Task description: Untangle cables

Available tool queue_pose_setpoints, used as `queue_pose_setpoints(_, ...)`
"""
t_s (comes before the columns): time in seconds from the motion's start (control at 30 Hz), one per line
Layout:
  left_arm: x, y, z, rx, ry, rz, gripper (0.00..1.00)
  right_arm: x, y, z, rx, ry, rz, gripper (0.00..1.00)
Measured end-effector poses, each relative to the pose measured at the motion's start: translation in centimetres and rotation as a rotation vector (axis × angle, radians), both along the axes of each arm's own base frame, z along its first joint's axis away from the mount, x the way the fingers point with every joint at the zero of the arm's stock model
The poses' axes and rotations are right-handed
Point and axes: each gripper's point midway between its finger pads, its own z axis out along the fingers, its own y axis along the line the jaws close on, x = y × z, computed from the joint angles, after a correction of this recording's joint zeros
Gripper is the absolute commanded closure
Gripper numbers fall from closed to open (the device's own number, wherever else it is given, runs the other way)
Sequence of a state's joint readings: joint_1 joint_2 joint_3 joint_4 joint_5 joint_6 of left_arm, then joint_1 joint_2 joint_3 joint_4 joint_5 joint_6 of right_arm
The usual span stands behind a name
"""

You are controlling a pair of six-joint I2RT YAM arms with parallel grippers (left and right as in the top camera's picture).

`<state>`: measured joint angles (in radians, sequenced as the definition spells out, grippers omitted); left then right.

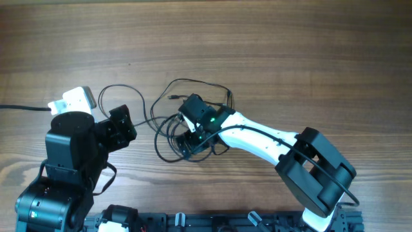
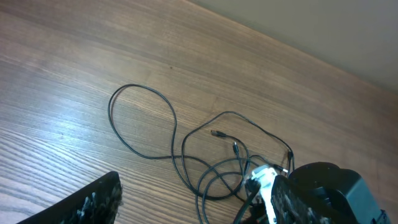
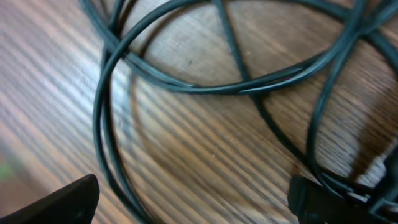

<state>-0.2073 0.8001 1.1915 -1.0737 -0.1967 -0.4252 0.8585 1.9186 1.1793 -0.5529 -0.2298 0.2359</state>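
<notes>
The right gripper (image 1: pixel 191 143) is down on the heap with its jaws spread wide. In its wrist view the wires run across the wood between the two fingers and none is pinched. The cables (image 2: pixel 214 165) lie near the middle of the table (image 1: pixel 290 58), mostly as overlapping rings that cross one another several times, so the main knot looks unresolved. One loose loop (image 1: pixel 121 86) already stretches away to the left, and a small plug end (image 2: pixel 217 134) lies free above the rings, which suggests only the outer strands are separated. The left gripper (image 1: pixel 122 127) waits just beside that loop, apparently open and holding nothing. By my judgement, most of the work remains.
</notes>
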Motion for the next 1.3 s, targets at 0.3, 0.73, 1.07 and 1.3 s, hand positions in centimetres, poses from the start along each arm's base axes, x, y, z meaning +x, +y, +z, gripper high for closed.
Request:
queue_pose_setpoints(0.3,0.0,0.0,0.0,0.000,0.000,0.000,0.21,-1.6,0.8,0.4,0.066,-0.021,0.288,0.03)
queue_pose_setpoints(0.73,0.0,0.0,0.0,0.000,0.000,0.000,0.21,-2.6,0.0,0.2,0.046,0.009,0.334,0.62)
queue_pose_setpoints(1.07,0.0,0.0,0.0,0.000,0.000,0.000,0.20,-2.1,0.6,0.3,0.065,-0.007,0.317,0.96)
queue_pose_setpoints(1.3,0.0,0.0,0.0,0.000,0.000,0.000,0.20,-1.4,1.4,0.6,0.094,-0.012,0.248,0.96)
